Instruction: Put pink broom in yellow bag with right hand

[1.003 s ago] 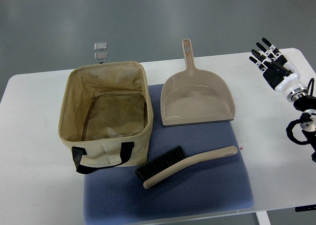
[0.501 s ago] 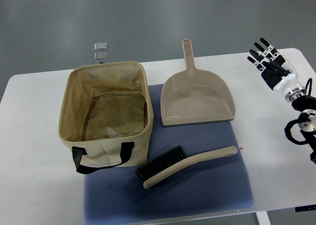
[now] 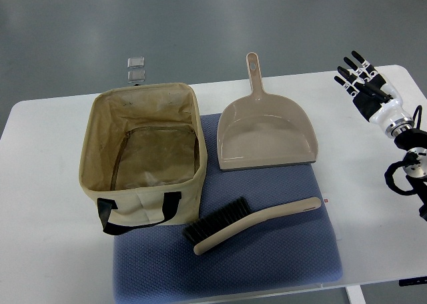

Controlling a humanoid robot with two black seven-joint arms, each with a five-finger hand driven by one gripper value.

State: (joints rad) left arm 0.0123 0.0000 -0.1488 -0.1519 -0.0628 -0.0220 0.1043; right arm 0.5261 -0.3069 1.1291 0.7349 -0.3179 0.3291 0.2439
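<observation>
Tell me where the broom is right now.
In the top view the broom lies flat on the blue mat, near the front edge, just in front of the dustpan, its bristles pointing toward the open bag on the left.

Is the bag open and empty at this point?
Open and empty. The bag stands upright with its mouth wide, bare lining showing to the bottom; the broom lies outside it on the blue mat.

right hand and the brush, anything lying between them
In the top view, only bare white table and the blue mat's edge separate the open right hand from the brush; the dustpan sits off that line.
</observation>
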